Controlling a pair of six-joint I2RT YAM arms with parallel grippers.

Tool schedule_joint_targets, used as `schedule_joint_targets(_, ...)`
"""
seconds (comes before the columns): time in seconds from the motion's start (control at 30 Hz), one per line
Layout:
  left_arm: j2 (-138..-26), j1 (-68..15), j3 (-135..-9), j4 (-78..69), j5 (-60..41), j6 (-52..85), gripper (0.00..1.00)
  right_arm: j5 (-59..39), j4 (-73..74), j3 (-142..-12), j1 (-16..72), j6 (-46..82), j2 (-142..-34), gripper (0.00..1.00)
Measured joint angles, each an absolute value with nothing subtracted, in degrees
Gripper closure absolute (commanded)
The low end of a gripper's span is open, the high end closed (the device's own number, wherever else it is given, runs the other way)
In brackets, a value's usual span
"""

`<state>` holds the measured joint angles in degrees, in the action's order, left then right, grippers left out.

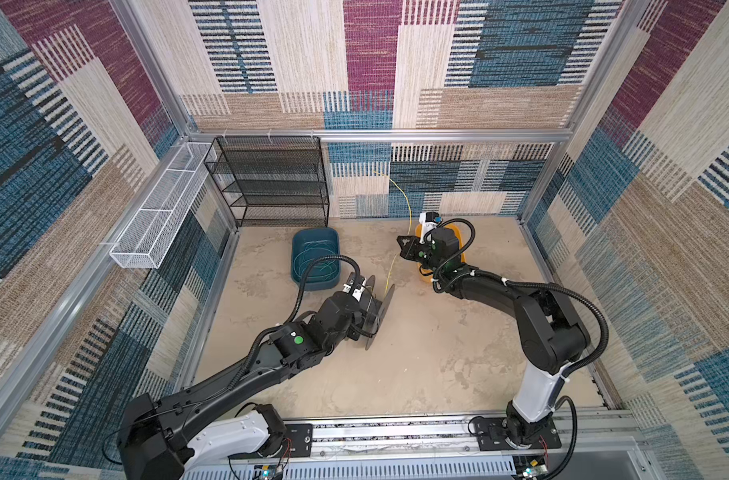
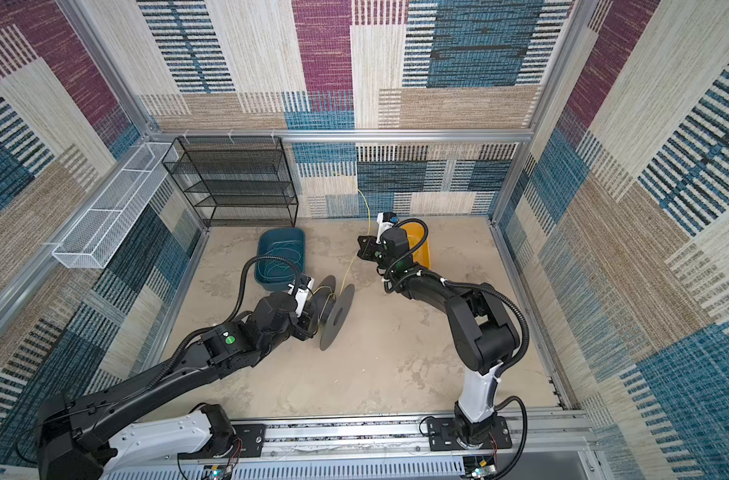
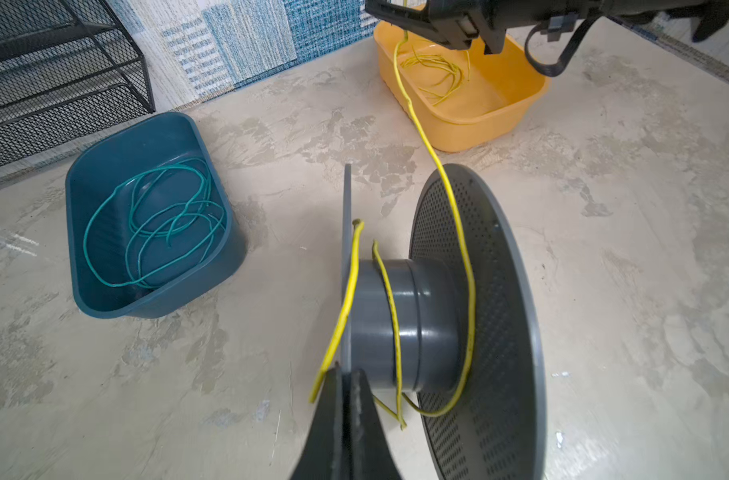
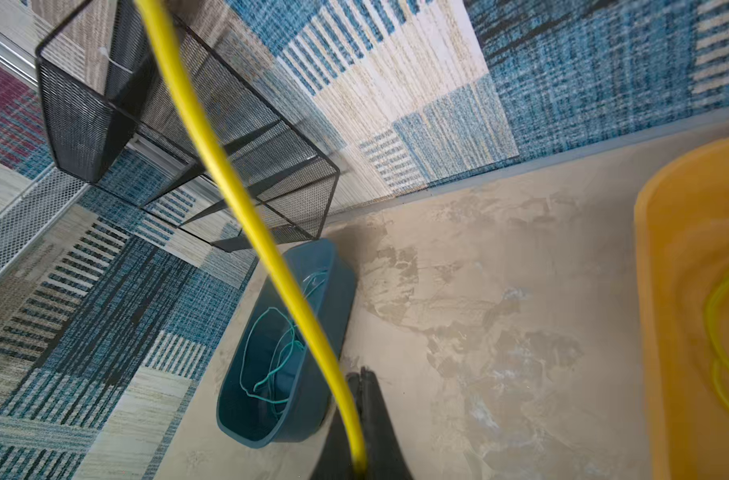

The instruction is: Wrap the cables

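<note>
A grey spool (image 3: 396, 316) stands on its edge on the floor, with perforated flanges (image 1: 381, 309) (image 2: 338, 311). My left gripper (image 3: 348, 372) is shut on the thin rim of its near flange. A yellow cable (image 3: 446, 178) lies in a few loose turns round the hub. It runs up over the far flange to my right gripper (image 4: 360, 374) (image 1: 402, 245) (image 2: 362, 245), which is shut on it above the floor. Beyond that gripper the cable (image 4: 230, 178) (image 1: 408, 203) (image 2: 367, 212) arcs up toward the back wall.
A yellow tub (image 3: 479, 120) (image 1: 458, 249) under the right arm holds more yellow cables (image 3: 433, 70). A blue tub (image 3: 105, 307) (image 1: 296, 257) left of the spool holds a green cable (image 3: 155, 224). A black mesh rack (image 1: 271, 178) and white mesh basket (image 1: 155, 224) line the back left.
</note>
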<state>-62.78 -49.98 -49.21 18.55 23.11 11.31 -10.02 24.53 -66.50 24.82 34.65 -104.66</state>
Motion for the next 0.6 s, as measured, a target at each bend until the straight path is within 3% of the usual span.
schedule_joint_targets(0.17,-63.0,-49.7,-46.5,14.5,23.4,12.8,1.0,-9.9,26.7,-62.7,26.0,34.9,-104.7,1.0)
schedule_joint_targets(0.47,-56.1,-49.2,-44.5,14.5,19.0,13.5,0.72,-8.1,28.1,-59.2,29.3,35.5,-105.4,1.0)
schedule_joint_targets(0.6,-53.8,-49.0,-42.5,15.4,17.6,13.6,0.66,-7.3,28.2,-59.2,30.6,35.0,-105.6,1.0)
